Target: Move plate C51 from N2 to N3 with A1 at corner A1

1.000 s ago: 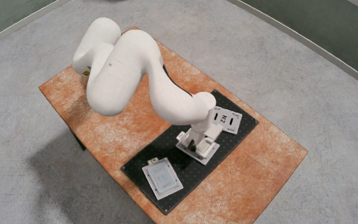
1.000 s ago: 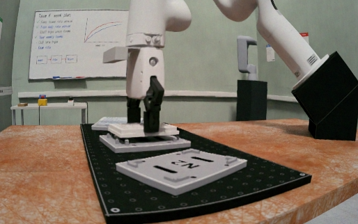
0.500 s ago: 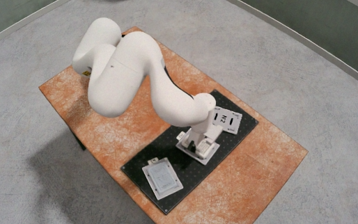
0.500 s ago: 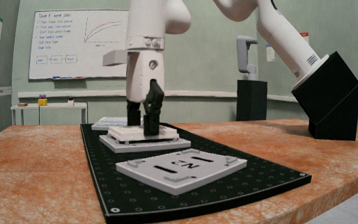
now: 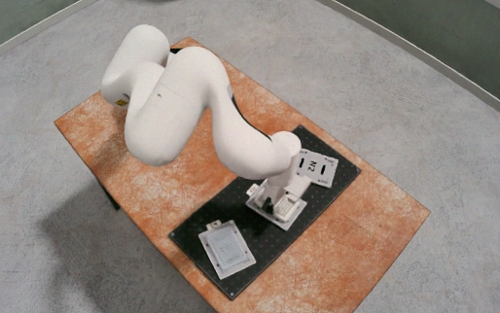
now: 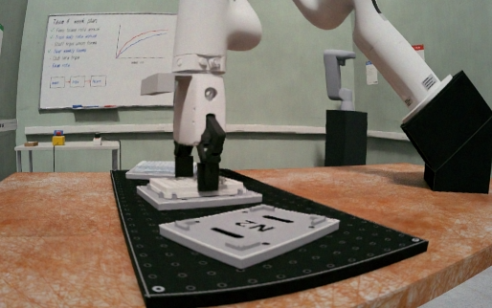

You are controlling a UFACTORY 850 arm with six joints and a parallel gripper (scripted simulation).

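My gripper [image 5: 281, 203] [image 6: 197, 174] points straight down and is shut on the white plate C51 [image 6: 191, 186]. The plate lies level and low on the middle nest [image 5: 275, 206] [image 6: 198, 196]. I cannot tell whether it rests fully inside the locators. The plate's labels and the nest's small sign [image 5: 253, 191] are too small to read. Nest N2 [image 5: 319, 167] [image 6: 249, 233] is empty and shows its printed name. Plate C15 [image 5: 227, 248] [image 6: 154, 168] lies on the nest at the other end of the row.
All three nests stand in a row on a black perforated mat [image 5: 265, 214] on the orange table. The arm's black base block [image 6: 455, 139] stands at the table's far side. The arm's links hang over the table's middle.
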